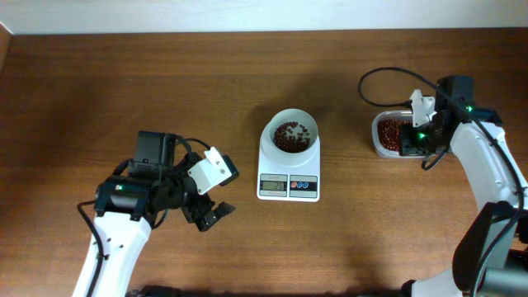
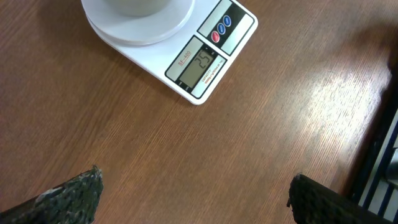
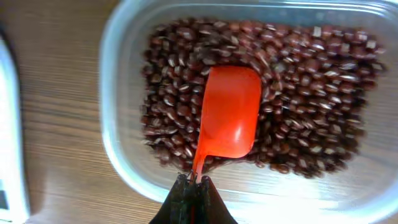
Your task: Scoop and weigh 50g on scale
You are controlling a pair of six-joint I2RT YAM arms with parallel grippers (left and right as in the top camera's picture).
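One glossy orange scoop (image 3: pixel 230 112), pinched in right jaws, rests on red-brown beans (image 3: pixel 311 93); left jaws wide.

Overhead view: lighting is even and diffuse, and shadows on the counter (image 1: pixel 165 82) are soft and faint. Left wrist view: pale glare streaks the counter at right, and the left fingers (image 2: pixel 68 196) are sharp. Right wrist view: the beans (image 3: pixel 311 93) are slightly soft, the scoop (image 3: pixel 231 112) carries a sheen, and the tub rim (image 3: pixel 115 93) is washed out.
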